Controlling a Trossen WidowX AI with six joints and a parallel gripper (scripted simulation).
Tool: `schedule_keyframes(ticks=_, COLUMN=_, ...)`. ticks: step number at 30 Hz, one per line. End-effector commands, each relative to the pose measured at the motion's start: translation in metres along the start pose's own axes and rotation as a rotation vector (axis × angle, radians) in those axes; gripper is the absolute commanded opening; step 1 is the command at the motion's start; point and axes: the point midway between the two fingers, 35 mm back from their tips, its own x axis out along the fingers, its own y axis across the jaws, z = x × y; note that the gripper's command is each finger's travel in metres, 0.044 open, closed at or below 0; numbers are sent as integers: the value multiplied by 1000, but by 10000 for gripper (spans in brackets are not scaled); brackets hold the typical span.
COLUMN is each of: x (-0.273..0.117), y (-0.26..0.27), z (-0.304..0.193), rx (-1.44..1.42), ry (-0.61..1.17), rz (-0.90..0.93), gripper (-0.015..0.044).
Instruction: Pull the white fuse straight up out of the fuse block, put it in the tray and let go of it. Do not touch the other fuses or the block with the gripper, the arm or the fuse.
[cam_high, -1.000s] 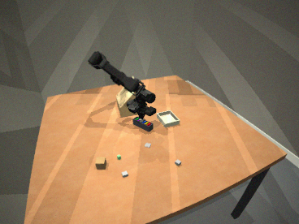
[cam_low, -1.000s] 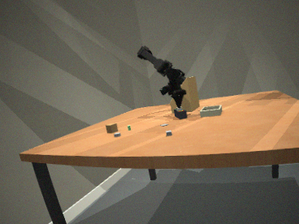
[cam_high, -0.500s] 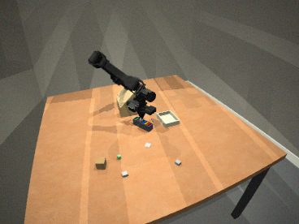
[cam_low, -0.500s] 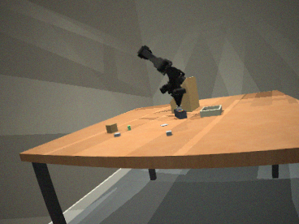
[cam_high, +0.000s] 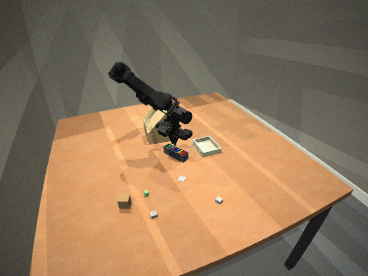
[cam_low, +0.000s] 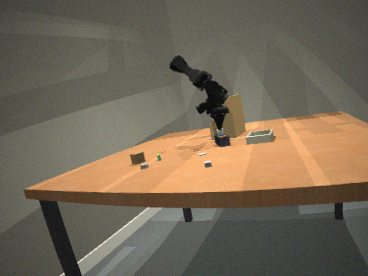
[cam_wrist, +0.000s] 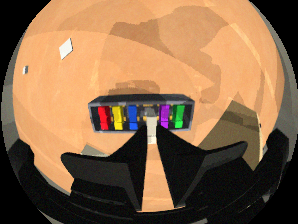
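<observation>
My gripper is shut on the white fuse, which hangs upright from the fingertips. The fuse block is directly below. The slot under the fuse looks empty in the wrist view, and the fuse appears lifted just above the block. Red, yellow, blue, purple and green fuses stand in the block. The open tray is right of the block in the top and exterior views. The fuse's lower end is hard to make out.
A tall tan panelled object stands close behind the block. A brown block, a small green cube, a flat white piece and two small grey pieces lie nearer the front.
</observation>
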Motion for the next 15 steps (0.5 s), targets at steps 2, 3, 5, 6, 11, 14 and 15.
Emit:
schedule_keyframes(ticks=2, x=-4, y=1, z=0, rx=6, ry=1, rz=6, gripper=0)
schedule_keyframes(ticks=3, x=-5, y=1, z=0, rx=5, ry=1, rz=6, gripper=0)
schedule_keyframes(ticks=5, x=-6, y=1, z=0, rx=5, ry=1, rz=6, gripper=0)
schedule_keyframes(ticks=6, x=-6, y=1, z=0, rx=5, ry=1, rz=6, gripper=0)
schedule_keyframes(ticks=11, x=-9, y=1, z=0, rx=5, ry=1, rz=6, gripper=0)
schedule_keyframes(ticks=14, x=-10, y=1, z=0, rx=5, ry=1, rz=6, gripper=0)
schedule_keyframes(ticks=15, x=-10, y=1, z=0, rx=5, ry=1, rz=6, gripper=0)
